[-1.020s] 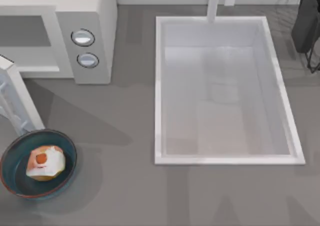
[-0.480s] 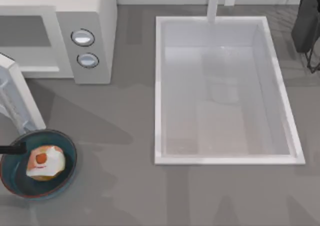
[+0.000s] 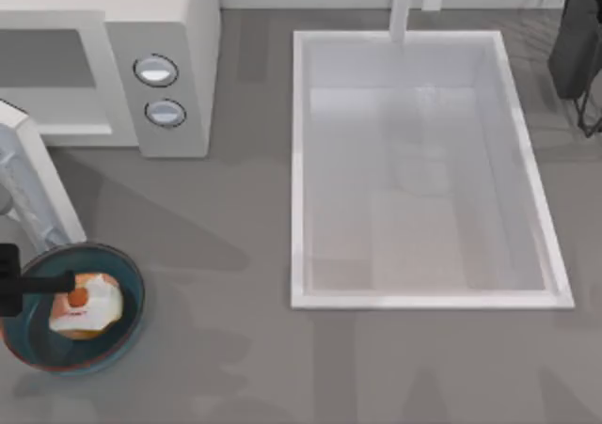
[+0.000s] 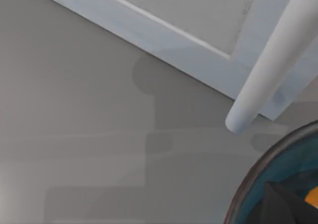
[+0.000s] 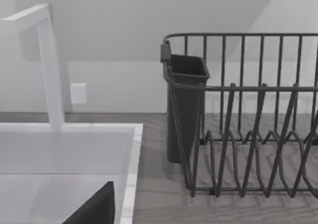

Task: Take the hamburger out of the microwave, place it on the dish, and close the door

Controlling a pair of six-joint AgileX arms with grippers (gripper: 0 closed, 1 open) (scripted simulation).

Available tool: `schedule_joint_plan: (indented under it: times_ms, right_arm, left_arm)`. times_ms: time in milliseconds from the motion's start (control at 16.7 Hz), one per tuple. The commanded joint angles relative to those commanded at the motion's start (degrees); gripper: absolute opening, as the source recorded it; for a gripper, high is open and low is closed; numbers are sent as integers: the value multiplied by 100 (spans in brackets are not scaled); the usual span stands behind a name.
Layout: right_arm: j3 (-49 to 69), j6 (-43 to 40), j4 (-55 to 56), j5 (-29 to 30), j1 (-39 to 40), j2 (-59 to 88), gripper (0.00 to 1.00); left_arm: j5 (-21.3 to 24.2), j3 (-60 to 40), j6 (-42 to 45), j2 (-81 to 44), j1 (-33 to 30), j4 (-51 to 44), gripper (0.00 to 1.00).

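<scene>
From the top view, my left claw comes in from the counter's left edge, a dark finger reaching over the dish and ending right at the hamburger; I cannot tell whether the claw is apart or together. The hamburger sits in the dish, just right of the finger's tip. The door stands swung open just behind the claw, its near end close to the dish rim. The microwave lies farther back and right of the claw, cavity showing, two knobs on its grey panel. The sink is well off to the claw's right, and a dark rack stands at the far right corner. In the left wrist view, I see the grey counter, the door's white frame with a white bar handle crossing it, and the dish rim with a sliver of orange bun beside a dark fingertip. In the right wrist view, my right arm is parked looking over the sink's rim, its faucet and the wire rack with a dark cup; a dark piece of the right claw shows low in the frame, state I cannot tell.
</scene>
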State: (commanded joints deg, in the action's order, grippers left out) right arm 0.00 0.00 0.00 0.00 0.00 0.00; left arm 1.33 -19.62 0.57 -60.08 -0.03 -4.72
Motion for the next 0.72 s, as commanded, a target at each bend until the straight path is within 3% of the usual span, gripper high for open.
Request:
schedule_joint_plan:
  times_ms: [240, 720]
  right_arm:
    - [0, 0, 0, 0, 0, 0, 100]
    - [0, 0, 0, 0, 0, 0, 100]
  left_arm:
    - [-3, -290, -1, -427, -11, 195, 0]
    - [-21, -1591, -5, -2765, -60, 1124, 0]
